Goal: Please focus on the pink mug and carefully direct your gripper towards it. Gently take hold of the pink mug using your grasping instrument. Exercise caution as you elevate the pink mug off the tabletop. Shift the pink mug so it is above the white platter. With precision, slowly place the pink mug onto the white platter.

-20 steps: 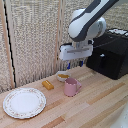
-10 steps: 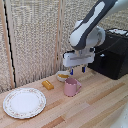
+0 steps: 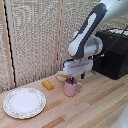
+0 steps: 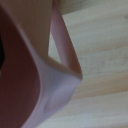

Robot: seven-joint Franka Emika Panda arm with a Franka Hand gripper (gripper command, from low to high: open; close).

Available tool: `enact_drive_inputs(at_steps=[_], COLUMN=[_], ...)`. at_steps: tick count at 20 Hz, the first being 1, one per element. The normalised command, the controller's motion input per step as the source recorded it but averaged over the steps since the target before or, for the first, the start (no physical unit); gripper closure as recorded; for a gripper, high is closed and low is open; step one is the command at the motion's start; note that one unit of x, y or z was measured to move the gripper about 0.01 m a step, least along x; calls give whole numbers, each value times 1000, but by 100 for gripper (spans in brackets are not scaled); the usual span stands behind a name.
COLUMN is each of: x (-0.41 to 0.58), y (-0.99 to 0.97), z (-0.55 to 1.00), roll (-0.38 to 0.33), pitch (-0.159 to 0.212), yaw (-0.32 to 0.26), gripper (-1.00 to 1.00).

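Note:
The pink mug (image 3: 71,88) stands upright on the wooden table, its handle toward the exterior view's right. My gripper (image 3: 76,78) has come down right on top of it. One dark blue finger (image 3: 71,80) reaches into the mug's mouth and the other sits apart by the handle side, so the gripper looks open. The white platter (image 3: 24,102) lies flat at the exterior view's left with nothing on it. In the wrist view the pink mug (image 4: 30,75) fills most of the picture, very close, with its handle (image 4: 67,50) over bare wood; a dark fingertip shows at the left edge, inside the mug.
A small yellow block (image 3: 47,84) lies between the platter and the mug. A small white bowl (image 3: 62,76) with yellow contents sits just behind the mug. A black box (image 3: 113,52) stands at the exterior view's right. A woven screen backs the table.
The arm has lowered steadily, bringing the gripper from well above the mug down onto its rim. The mug, platter and block have stayed in place.

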Motion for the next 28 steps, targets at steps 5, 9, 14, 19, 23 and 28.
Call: enact_drive_inputs(at_steps=[5,9,14,19,23,28], x=[53,0,0,0,179,342], y=[0,-13,-23,0,-30,-11], z=[-255,-17,13,142,565,962], roll=[-10,0,0,-2,-32,2], pitch=[0,0,-11,-38,-74,-32], yaw=[134,67,11,-9,-38,-35], gripper=[100,100,100,100,100,100])
